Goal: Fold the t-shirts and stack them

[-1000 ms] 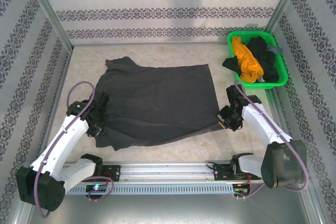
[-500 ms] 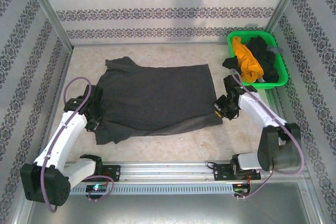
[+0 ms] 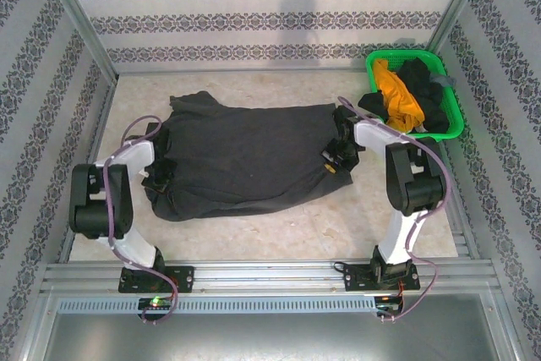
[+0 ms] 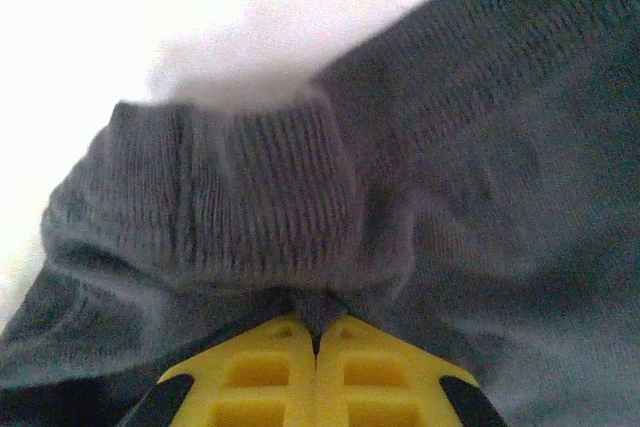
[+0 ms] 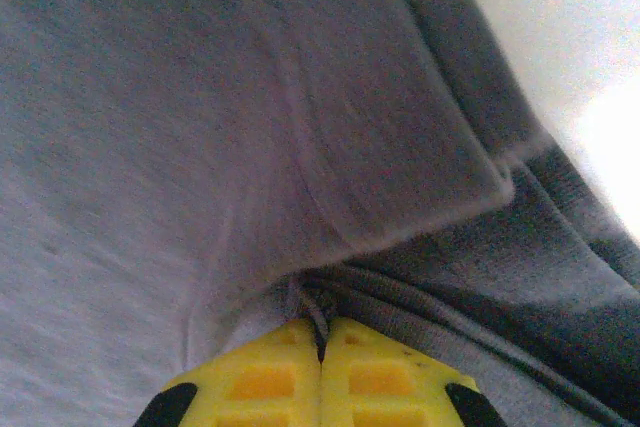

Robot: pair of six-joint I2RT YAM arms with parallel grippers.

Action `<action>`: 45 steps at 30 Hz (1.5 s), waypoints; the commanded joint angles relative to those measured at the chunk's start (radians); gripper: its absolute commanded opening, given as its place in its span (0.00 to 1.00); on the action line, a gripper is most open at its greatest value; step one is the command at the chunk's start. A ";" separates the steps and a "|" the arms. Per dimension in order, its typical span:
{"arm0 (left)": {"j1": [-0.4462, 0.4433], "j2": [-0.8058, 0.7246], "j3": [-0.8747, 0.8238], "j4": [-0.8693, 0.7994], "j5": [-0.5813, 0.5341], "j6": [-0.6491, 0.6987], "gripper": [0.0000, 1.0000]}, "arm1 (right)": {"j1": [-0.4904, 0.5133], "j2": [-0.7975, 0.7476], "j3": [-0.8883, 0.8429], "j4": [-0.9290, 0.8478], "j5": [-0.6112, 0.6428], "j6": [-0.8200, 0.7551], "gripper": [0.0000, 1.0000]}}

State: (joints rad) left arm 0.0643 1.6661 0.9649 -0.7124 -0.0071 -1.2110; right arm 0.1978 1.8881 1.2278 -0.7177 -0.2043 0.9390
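- Charcoal-grey knit cloth, a large short-sleeved t-shirt (image 3: 245,154), lies spread across the middle of the pale stone-look worktop (image 3: 338,230). Its near edge is rounded and bunched rather than flat.
- The left tool (image 3: 159,177) sits at the shirt's left edge. In the left wrist view its yellow fingers (image 4: 250,377) are pressed together, with a pinch of cloth just below a ribbed band caught between the tips.
- The right tool (image 3: 332,161) is at the shirt's right edge and is clamped the same way. In the right wrist view its yellow fingers (image 5: 380,377) are closed on a ridge of the same cloth beside a seam.
- A bright green plastic mesh basket (image 3: 455,116) stands in the far right corner, near the right tool but apart from the spread shirt. It holds a crumpled mustard-yellow t-shirt (image 3: 397,95) and a black t-shirt (image 3: 423,82), both spilling over its rim.
- The step in hand looks like the first fold of the charcoal shirt, with each tool gripping one side so the near part doubles over the body.
- The next move calls for both tools to travel evenly toward the far edge, lay the held edge down square, and then let go. An uneven pace would likely skew the crease.
- The task seems early: no shirt is fully folded yet, and two wait in the basket.
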 commanded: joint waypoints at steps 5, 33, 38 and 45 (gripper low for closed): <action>0.042 0.232 0.182 0.133 0.050 0.025 0.00 | -0.040 0.195 0.230 -0.091 0.001 0.043 0.00; 0.079 -0.100 0.101 0.072 0.085 0.118 0.00 | -0.115 0.027 0.266 0.015 -0.047 -0.027 0.00; 0.075 -0.328 -0.056 -0.061 0.073 0.080 0.00 | -0.112 -0.121 0.072 -0.011 -0.025 -0.041 0.00; 0.074 -0.662 -0.209 -0.314 0.057 0.057 0.00 | -0.120 -0.311 -0.200 -0.023 0.001 -0.073 0.00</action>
State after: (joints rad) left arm 0.1432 1.1194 0.7898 -0.8196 0.0845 -1.1271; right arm 0.0822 1.6600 1.1053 -0.7170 -0.2386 0.9001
